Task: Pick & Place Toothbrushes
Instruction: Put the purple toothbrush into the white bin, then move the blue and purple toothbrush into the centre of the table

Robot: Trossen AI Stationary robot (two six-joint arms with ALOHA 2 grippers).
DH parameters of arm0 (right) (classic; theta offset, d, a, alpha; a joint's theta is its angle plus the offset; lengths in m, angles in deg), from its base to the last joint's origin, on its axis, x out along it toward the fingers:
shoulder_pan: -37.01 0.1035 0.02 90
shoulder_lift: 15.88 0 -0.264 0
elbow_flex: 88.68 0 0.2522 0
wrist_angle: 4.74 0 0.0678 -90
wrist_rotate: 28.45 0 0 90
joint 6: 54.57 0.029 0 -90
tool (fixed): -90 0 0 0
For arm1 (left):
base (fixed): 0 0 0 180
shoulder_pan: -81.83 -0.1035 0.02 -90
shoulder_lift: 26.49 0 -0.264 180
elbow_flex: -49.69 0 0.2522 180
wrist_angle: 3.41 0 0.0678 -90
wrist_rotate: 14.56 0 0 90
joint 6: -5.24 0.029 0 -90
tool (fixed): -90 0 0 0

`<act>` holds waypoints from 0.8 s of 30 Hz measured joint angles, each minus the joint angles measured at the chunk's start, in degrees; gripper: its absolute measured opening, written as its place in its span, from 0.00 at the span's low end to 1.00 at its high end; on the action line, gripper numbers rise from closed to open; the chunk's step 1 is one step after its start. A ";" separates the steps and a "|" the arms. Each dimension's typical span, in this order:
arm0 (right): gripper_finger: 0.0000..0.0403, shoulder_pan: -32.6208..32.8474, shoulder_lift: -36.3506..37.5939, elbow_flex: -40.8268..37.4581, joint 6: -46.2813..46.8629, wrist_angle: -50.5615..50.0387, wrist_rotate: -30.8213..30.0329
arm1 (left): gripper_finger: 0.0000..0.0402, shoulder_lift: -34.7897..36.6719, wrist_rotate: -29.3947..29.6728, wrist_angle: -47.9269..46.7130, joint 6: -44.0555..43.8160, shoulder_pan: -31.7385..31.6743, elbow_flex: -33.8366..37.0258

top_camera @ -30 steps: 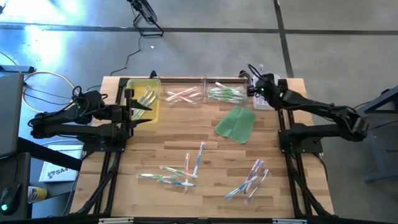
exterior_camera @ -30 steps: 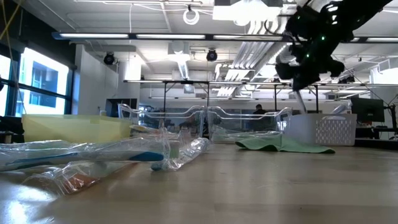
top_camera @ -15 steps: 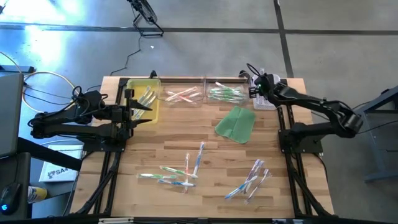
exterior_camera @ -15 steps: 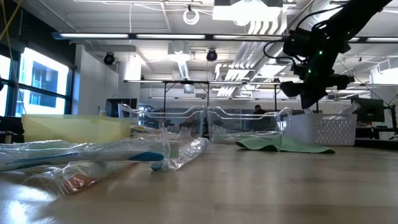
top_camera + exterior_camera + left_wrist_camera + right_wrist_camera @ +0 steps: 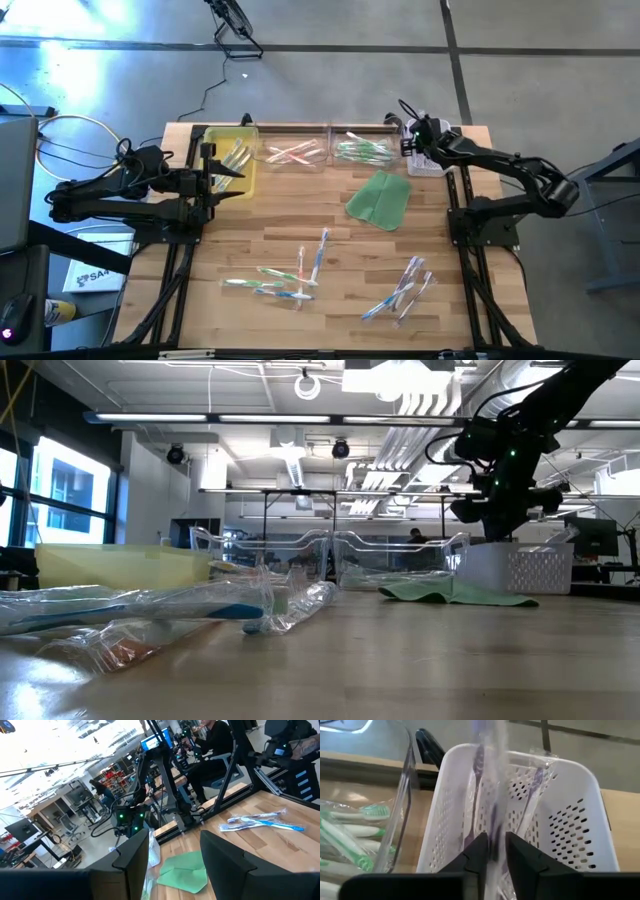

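A wrapped purple toothbrush (image 5: pixel 490 780) hung between the right gripper's (image 5: pixel 492 851) fingers, which stood narrow with the wrapper passing through the slim gap; whether they were pinching it or had just let go could not be told. It dangled over the white perforated basket (image 5: pixel 570 820), where at least two more purple-handled brushes already lay. In the high view that basket (image 5: pixel 428 163) sat at the upper right corner of the table (image 5: pixel 250 230), with the right gripper (image 5: pixel 413 143) directly above it.

The step in hand looked like the drop into the basket. The next move would call for the jaws to spread enough that the glossy wrapper slid free, then a lift clear of the basket rim.

Left of the basket stood a clear bin of green toothbrushes (image 5: pixel 362 151), another of pink ones (image 5: pixel 295 153), and a yellow bin (image 5: pixel 232 165) at upper left. A green cloth (image 5: pixel 380 199) lay mid-table. Loose toothbrushes remained in two clusters at lower centre (image 5: pixel 290 275) and lower right (image 5: pixel 403 288).

The left gripper (image 5: pixel 213 176) waited beside the yellow bin, its fingers (image 5: pixel 135 857) partly open and empty.
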 joint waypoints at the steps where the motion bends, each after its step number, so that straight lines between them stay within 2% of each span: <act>1: 0.19 -0.01 0.00 0.00 0.00 -0.02 -0.59 | 0.43 0.00 0.07 0.00 0.00 0.00 0.00; 7: 0.30 0.00 0.64 0.00 -1.34 0.41 -0.85 | 0.43 0.01 0.12 0.00 0.00 0.00 0.00; 12: 0.34 0.00 4.43 0.00 -2.28 2.97 0.27 | 0.43 0.00 0.12 0.00 0.00 -0.01 -0.01; 18: 0.30 0.03 11.40 0.00 -3.46 6.92 8.76 | 0.43 0.00 0.11 -0.01 0.00 0.00 -0.01; 24: 0.22 0.82 16.69 0.00 -5.24 11.21 18.81 | 0.43 0.00 0.10 -0.02 0.02 -0.01 -0.02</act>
